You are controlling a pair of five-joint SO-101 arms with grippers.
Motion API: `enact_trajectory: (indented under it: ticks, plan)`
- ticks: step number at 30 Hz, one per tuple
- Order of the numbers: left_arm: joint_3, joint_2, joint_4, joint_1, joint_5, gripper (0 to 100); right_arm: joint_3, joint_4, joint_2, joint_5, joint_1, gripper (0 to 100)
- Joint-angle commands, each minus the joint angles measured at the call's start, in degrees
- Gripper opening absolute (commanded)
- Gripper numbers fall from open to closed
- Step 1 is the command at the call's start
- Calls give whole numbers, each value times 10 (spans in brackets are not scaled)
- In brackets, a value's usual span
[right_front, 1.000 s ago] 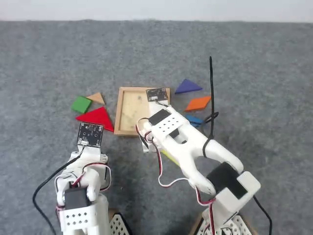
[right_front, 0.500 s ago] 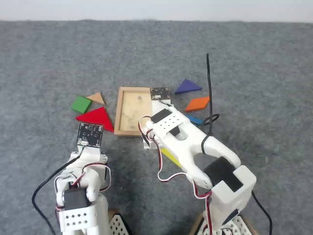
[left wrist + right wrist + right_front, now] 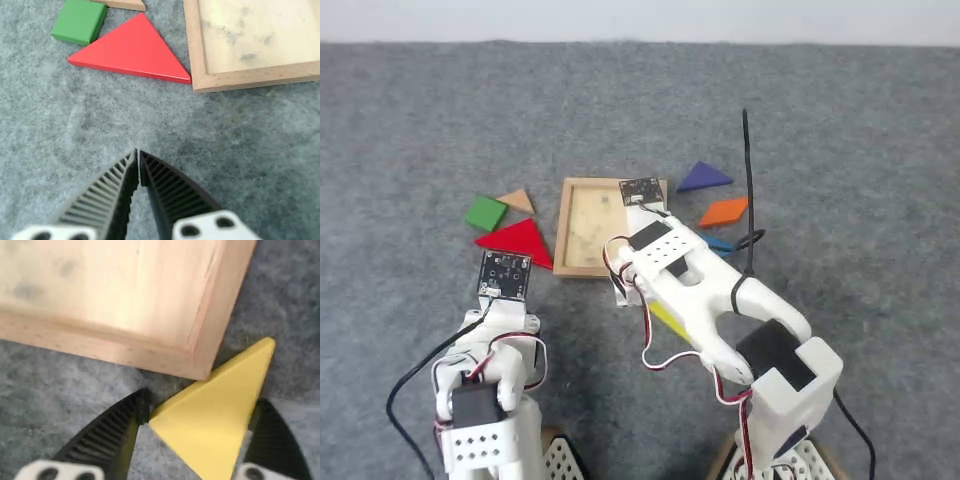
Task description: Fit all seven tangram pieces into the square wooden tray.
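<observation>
The square wooden tray (image 3: 582, 225) lies mid-table with its floor bare, and its near corner (image 3: 200, 360) is close up in the right wrist view. My right gripper (image 3: 200, 412) is down at that corner, open around the yellow triangle (image 3: 215, 425), one finger on each side. A strip of that yellow triangle (image 3: 669, 320) shows under the right arm. My left gripper (image 3: 138, 152) is shut with nothing in it, just short of the red triangle (image 3: 132, 50). The red triangle (image 3: 517, 241), green square (image 3: 486, 213) and tan triangle (image 3: 518, 201) lie left of the tray.
Right of the tray lie a purple triangle (image 3: 703, 177), an orange parallelogram (image 3: 725, 211) and a blue piece (image 3: 718, 244) partly under the right arm. A black cable (image 3: 748, 190) rises beside them. Grey carpet covers the table.
The right arm's rear part has swung a little to the left and its wrist has shifted slightly over the tray's right edge. The left arm and the loose pieces have stayed put.
</observation>
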State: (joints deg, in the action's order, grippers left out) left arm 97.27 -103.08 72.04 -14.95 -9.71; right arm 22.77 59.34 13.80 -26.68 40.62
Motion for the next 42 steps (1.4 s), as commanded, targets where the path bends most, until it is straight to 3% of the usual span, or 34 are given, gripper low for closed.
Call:
enact_trajectory:
  ticks: [1, 4, 10, 12, 20, 26, 42]
  plan:
    - [-9, -10, 3, -4, -4, 12, -2, 11, 6, 35, -7, 173]
    - [-9, -10, 3, -4, -4, 12, -2, 11, 5, 40, -7, 199]
    - [-9, -10, 3, -4, -4, 12, -24, 72, 0, 40, 3, 439]
    - [-9, -10, 3, -4, -4, 12, -40, 106, 0, 40, 9, 473]
    - [-9, -10, 3, -4, -4, 12, -42, 133, 6, 42, 57, 407]
    - [-9, -10, 3, -4, -4, 12, -22, 133, 5, 104, 77, 380]
    - [-9, -10, 3, -5, -4, 12, 8, 131, 15, 221, 14, 379]
